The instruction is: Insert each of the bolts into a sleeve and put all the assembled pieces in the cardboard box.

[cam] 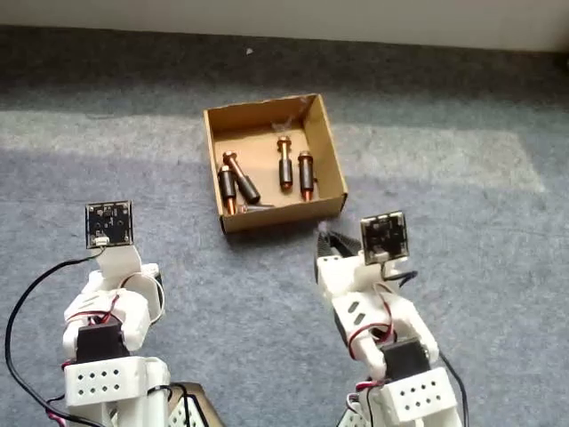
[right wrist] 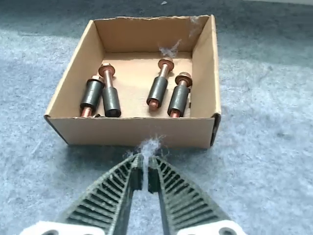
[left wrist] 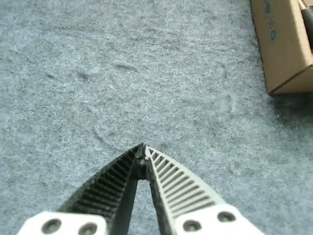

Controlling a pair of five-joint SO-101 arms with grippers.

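The cardboard box (cam: 328, 142) stands open on the grey carpet, and it shows as cardboard box (right wrist: 132, 131) in the right wrist view. Inside lie several copper bolts in dark sleeves: a pair (right wrist: 101, 95) on one side and a pair (right wrist: 168, 92) on the other, also seen as assembled pieces (cam: 267, 173) from above. My right gripper (right wrist: 144, 159) is shut and empty just in front of the box's near wall, with a tuft of fluff at its tip. My left gripper (left wrist: 143, 148) is shut and empty over bare carpet, with a corner of the box (left wrist: 286, 44) off to its side.
Grey carpet (cam: 267, 302) covers the whole work area. Both arms (cam: 111, 294) (cam: 373, 302) sit at the near edge with cables trailing behind them. A lighter floor strip runs along the far edge.
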